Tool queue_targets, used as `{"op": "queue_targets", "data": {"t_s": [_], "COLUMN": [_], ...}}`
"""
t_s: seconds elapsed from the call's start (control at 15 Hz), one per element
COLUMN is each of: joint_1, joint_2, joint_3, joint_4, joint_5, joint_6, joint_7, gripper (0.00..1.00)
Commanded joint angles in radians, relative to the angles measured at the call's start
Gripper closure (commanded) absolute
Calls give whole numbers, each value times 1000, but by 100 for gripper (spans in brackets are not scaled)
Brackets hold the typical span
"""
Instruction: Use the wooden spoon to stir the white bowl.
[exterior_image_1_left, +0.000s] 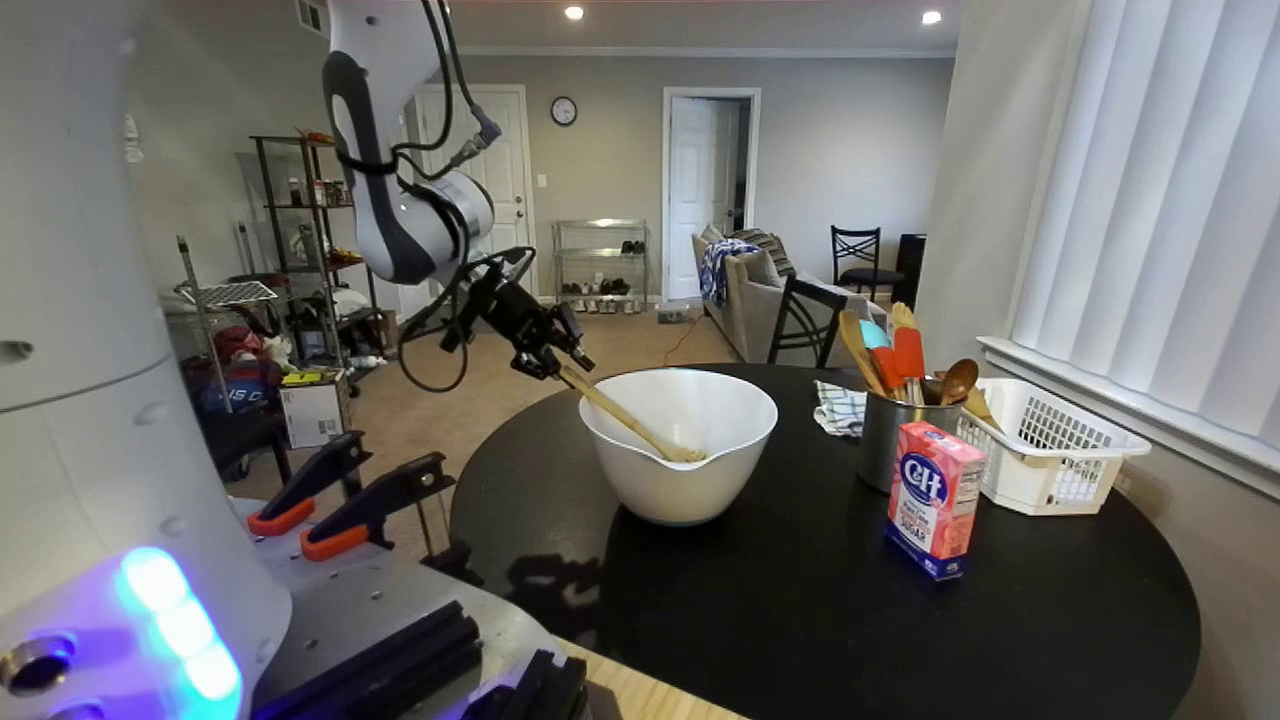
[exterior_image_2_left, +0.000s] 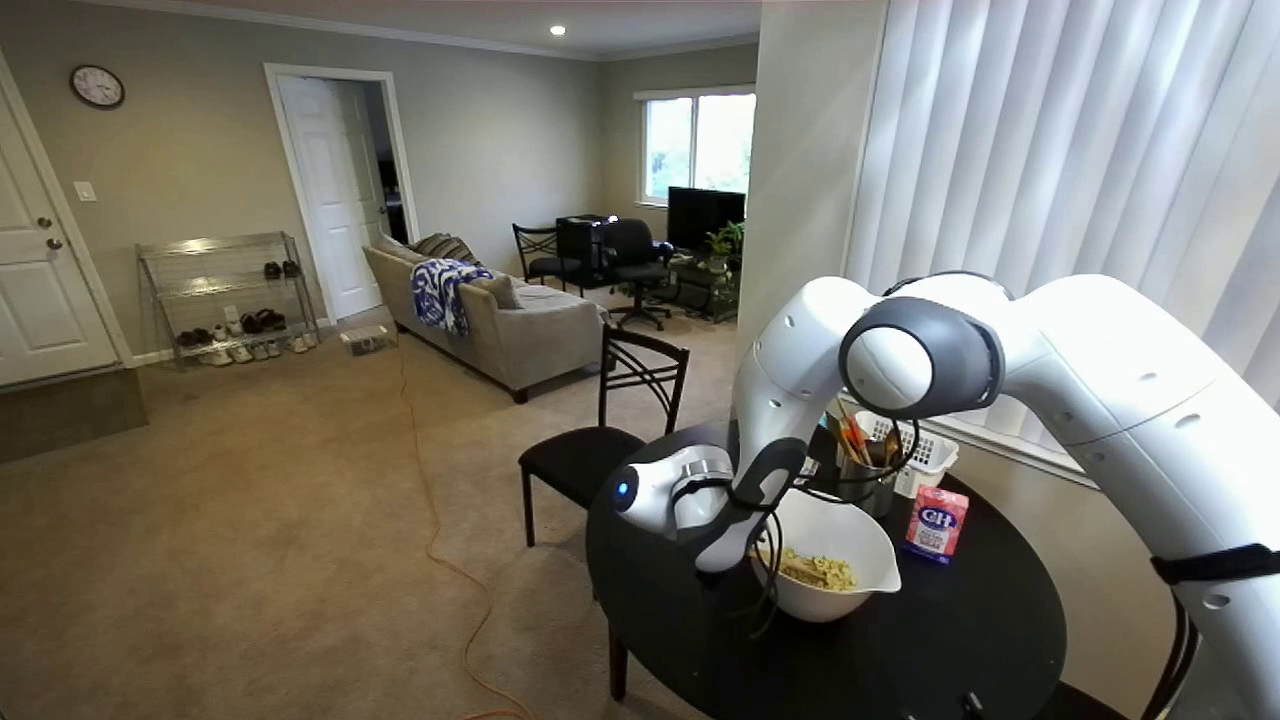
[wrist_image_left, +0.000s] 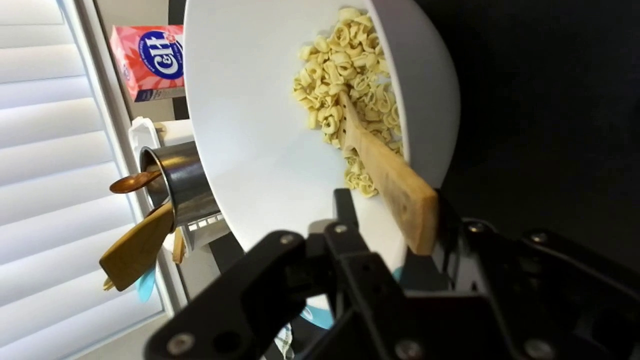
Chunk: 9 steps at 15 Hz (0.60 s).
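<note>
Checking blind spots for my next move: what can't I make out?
Wooden spoon: head partly buried in pasta, wrist view.
Gripper: tips hidden behind the arm in an exterior view; wrist view, handle covers any contact on one side.
White bowl: one side cut off by wrist view's top edge.

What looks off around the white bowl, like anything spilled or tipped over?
Nothing stands out. The white bowl sits upright, the pasta I can see is all inside it, the wooden spoon slants into that pasta, and the sugar box stands upright.
</note>
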Motion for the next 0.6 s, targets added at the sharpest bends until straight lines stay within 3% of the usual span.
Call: {"op": "queue_targets", "data": {"t_s": [0.0,0.2,0.53], "joint_1": [-22,-34,-45], "joint_2": [-35,-40,-60], "joint_3": [26,30,32], "joint_4": [-47,-68,-103], "joint_5": [-31,-24,-28], "joint_6": [9,26,47], "joint_7": [25,43,87], "gripper": [92,97,94]}}
